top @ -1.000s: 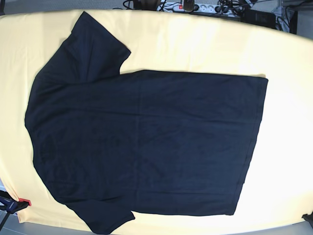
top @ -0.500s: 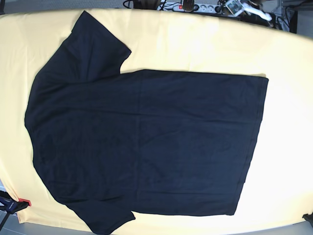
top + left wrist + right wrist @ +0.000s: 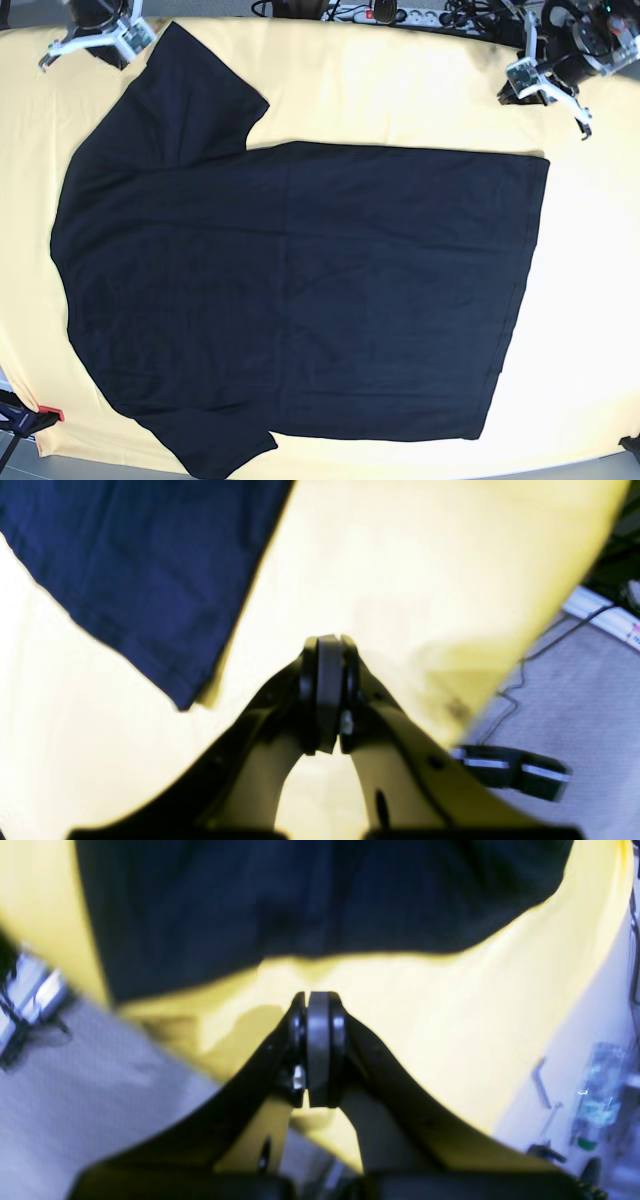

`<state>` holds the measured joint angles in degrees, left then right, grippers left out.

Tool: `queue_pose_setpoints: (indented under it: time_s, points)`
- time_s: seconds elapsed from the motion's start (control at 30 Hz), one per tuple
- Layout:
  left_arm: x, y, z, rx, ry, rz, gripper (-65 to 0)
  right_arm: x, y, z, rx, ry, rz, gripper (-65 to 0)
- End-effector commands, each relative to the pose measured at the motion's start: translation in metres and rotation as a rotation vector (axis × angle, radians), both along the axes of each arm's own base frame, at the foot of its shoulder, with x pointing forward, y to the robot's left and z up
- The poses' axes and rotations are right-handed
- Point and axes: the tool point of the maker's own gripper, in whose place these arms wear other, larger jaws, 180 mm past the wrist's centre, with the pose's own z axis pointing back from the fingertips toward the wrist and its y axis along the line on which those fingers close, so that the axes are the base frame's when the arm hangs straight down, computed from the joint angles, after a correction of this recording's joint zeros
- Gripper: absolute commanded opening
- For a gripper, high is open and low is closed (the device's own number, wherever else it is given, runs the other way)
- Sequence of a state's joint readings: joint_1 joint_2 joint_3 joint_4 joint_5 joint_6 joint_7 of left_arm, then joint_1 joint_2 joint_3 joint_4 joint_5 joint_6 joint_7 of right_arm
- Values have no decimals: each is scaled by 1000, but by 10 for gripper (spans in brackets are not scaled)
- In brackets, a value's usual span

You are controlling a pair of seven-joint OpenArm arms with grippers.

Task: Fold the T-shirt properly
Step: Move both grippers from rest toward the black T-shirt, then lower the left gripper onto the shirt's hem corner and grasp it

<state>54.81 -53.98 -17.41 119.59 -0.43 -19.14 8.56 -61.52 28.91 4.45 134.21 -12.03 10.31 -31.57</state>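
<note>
You have the large plain black short-sleeved T-shirt spread flat on the pale yellow surface; no print or label on it can be read. Your left claw is clenched empty just off its hem corner. Your right claw is clenched empty just short of a sleeve.

1 large black short-sleeved cotton T-shirt lies on 1 pale yellow cloth-covered table. 2 robot grippers are in view: 1 left gripper and 1 right gripper. 1 small red tab sits at the table's edge.
</note>
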Motion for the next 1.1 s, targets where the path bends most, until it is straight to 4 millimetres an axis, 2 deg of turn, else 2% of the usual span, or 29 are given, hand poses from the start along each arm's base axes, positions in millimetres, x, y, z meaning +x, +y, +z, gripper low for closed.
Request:
queue_pose_setpoints:
  time_s: [0.0, 0.13, 0.27, 0.3, 0.43, 0.5, 0.73, 0.9, 1.07]
  points:
    - [16, 5, 7, 5, -43, -27, -650, 15, 0, 11, 8, -59, 8, -650]
    - [49, 30, 10, 34, -72, -75, -650, 42, 4, 21, 59, -135, -5, -650]
    - [71, 42, 16, 7, -79, -156, -650, 46, 9, 22, 110, -139, -17, -650]
    - [73, 42, 16, -5, -76, -187, -608, 45, 10, 22, 118, -137, -19, -650]
    - [78, 43, 6, 3, -50, -292, -339, 45, 10, 21, 118, -133, -19, -650]
    - [82, 44, -3, 28, -38, -312, -287, 44, 11, 21, 122, -133, -25, -650]
    - [95, 51, -32, 147, -9, -391, -288, 43, 12, 20, 136, -134, -47, -650]
    - [105, 42, -38, 152, -25, -417, -288, 43, 12, 20, 137, -134, -47, -650]
    - [116, 32, -34, 142, -54, -430, -288, 43, 12, 20, 137, -134, -47, -650]
